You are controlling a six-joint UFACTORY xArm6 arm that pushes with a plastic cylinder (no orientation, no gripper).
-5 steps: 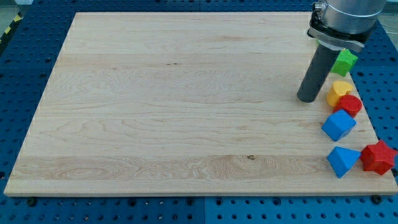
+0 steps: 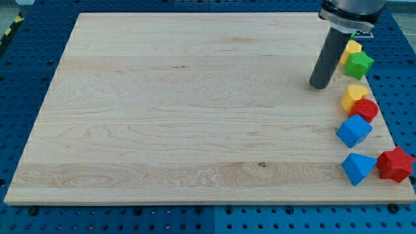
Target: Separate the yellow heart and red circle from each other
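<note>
My tip sits on the wooden tabletop near the view's upper right, rod leaning up toward the top edge of the view. No pincer on this arm, just the rod, so nothing is clenched or grasped. Yellow heart lies near the view's right edge, below and to the right of my tip, apart from it. Red circle sits just below-right of the heart, touching it. Blue cube is right under the red circle, touching or nearly so, can't tell which. Further toward the view's bottom, a blue triangular block and beside it on the right a red star, the star hanging partly past the tabletop edge. Up near the view's top right, a green star sits to the right of the rod, and a second yellow block, shape unclear, is tucked above-left of it, partly hidden by the rod. All blocks line up along the view's right side. Blue pegboard surrounds the tabletop.
</note>
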